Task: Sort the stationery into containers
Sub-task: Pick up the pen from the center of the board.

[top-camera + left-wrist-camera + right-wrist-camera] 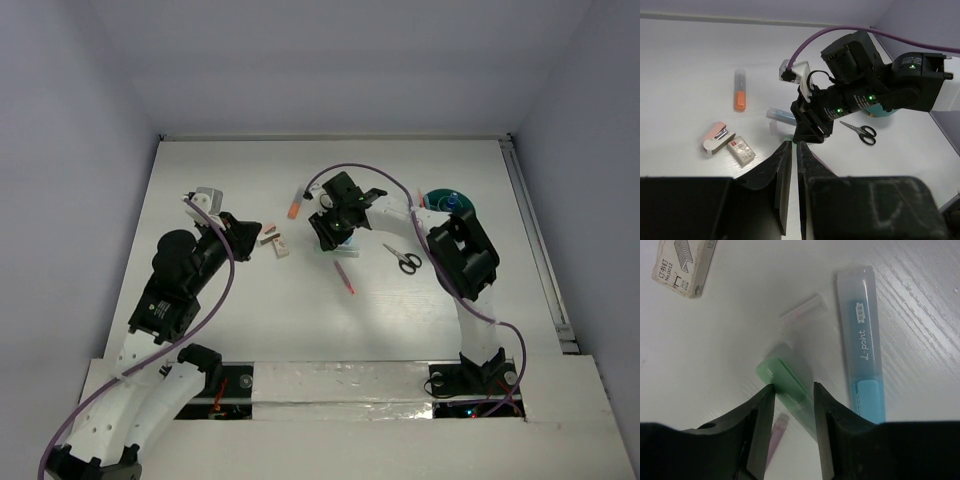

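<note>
At frame centre, the right jaws stand narrowly open astride the green highlighter (782, 380) lying on the worktop (230, 170), seemingly placed to pinch it for the cup (431, 197), upper right. Left jaws, nearly shut, hold nothing.

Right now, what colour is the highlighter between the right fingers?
Green; the highlighter shows best in the right wrist view.

Right wrist cam: the translucent green plastic highlighter (782, 377) loses its lower end between the fingers of the right gripper (794, 390). The pale blue highlighter (862, 350) has its tail behind that gripper too. The small cream staple box (682, 265) is chopped off at the top-left corner. From above, the round teal cup (436, 194) is half behind the right arm (460, 255).
</note>
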{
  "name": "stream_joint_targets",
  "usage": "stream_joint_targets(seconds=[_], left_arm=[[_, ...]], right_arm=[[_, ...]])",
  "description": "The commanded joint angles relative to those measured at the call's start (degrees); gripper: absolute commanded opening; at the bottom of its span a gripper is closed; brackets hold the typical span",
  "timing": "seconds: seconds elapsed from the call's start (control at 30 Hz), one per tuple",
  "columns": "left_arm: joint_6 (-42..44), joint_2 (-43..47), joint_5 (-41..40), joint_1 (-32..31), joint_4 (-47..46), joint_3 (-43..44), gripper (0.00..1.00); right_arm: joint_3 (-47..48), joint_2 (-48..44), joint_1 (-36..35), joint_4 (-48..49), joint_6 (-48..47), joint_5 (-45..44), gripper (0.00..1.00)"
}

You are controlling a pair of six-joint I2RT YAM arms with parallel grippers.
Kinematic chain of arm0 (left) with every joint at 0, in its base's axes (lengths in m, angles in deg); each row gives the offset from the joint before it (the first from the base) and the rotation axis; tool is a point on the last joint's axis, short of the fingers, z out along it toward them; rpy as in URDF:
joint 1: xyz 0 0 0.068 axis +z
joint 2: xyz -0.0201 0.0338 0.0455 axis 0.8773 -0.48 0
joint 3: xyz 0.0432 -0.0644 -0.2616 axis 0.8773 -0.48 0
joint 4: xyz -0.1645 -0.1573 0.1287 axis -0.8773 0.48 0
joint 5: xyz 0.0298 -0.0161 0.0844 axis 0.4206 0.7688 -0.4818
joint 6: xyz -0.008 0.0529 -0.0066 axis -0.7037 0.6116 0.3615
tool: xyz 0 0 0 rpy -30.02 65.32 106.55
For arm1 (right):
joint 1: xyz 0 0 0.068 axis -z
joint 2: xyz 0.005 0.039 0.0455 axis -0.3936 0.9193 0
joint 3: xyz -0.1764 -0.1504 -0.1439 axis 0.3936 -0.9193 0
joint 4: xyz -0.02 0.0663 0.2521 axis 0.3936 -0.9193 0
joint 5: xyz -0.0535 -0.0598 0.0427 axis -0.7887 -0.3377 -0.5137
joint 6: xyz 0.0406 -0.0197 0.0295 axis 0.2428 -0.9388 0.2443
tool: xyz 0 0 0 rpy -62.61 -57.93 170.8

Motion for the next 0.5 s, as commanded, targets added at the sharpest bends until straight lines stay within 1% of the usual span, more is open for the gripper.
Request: stream_joint_targets(seconds=[0.0, 0.13, 0.23, 0.3, 0.4, 0.47], left_arm=[[0.6, -0.1, 1.5, 0.9, -2.8, -0.3, 0.07], [0.6, -0.2, 1.8, 0.9, -2.9, -0.3, 0.06], [0.6, -0.5, 2.1, 1.4, -3.0, -0.5, 0.06], [0.6, -0.6, 2.3, 1.4, -3.0, -0.5, 0.06], [0.6, -0.6, 2.8, 1.4, -3.2, -0.5, 0.06], [0.6, -0.7, 3.0, 1.9, -3.3, -0.6, 0.06]], right_arm=[[0.8, -0.7, -0.6, -1.8, -1.2, -1.3, 0.45], [0.5, -1.0, -0.6, -2.5, -1.0, -1.5, 0.47], [0.2, -1.1, -0.6, -2.5, -0.7, -0.8, 0.55], [-0.2, -1.1, -0.6, -2.4, -1.0, -0.3, 0.55], [0.0, -0.6, -0.6, -2.2, -1.4, -1.0, 0.52], [0.8, 0.3, -0.6, -2.1, -1.6, -0.9, 0.51]])
